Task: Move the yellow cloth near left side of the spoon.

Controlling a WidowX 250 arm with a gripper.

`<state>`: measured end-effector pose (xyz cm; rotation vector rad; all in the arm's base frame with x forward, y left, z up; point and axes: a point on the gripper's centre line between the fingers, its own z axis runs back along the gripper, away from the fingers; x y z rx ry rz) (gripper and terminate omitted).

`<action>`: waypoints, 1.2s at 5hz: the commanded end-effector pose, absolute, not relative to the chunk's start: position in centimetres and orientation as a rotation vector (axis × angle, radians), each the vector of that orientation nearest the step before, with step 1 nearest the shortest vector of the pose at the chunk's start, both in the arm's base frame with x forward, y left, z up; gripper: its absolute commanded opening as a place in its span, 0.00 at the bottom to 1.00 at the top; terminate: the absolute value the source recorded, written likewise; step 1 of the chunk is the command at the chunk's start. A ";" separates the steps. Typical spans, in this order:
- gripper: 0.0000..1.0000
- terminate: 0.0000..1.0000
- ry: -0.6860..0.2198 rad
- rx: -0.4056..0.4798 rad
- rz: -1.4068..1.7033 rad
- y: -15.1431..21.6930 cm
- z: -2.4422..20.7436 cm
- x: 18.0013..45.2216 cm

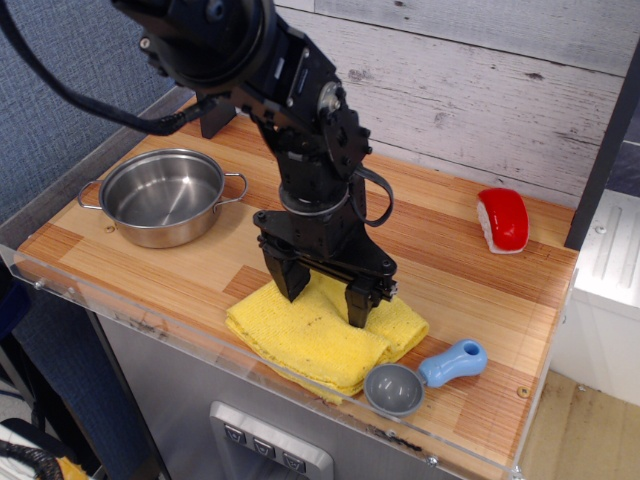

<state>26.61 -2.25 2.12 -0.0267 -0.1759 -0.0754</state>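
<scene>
The yellow cloth [315,338] lies folded and a little bunched at the front edge of the wooden table, just left of the spoon [420,378], its right edge close to the spoon's grey bowl. The spoon has a round grey bowl and a short light-blue handle that points right. My black gripper [323,295] stands upright over the back of the cloth with its two fingers spread apart. The fingertips are at or just above the cloth and grasp nothing.
A two-handled steel pot [163,196] stands at the left of the table. A red and white toy [502,219] lies at the back right. A clear plastic lip [150,322] runs along the table's front edge. A plank wall rises behind.
</scene>
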 end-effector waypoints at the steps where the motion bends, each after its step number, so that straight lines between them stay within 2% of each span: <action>1: 1.00 0.00 -0.293 -0.023 -0.070 -2.0 6.2 27.6; 2: 1.00 0.00 -0.298 0.014 -0.064 -1.9 9.3 28.2; 4: 1.00 0.00 -0.382 -0.031 -0.011 -1.7 15.4 27.7; 5: 1.00 0.00 -0.383 -0.013 0.004 -1.7 17.6 27.0; 6: 1.00 0.00 -0.392 0.046 0.012 -1.5 18.5 26.3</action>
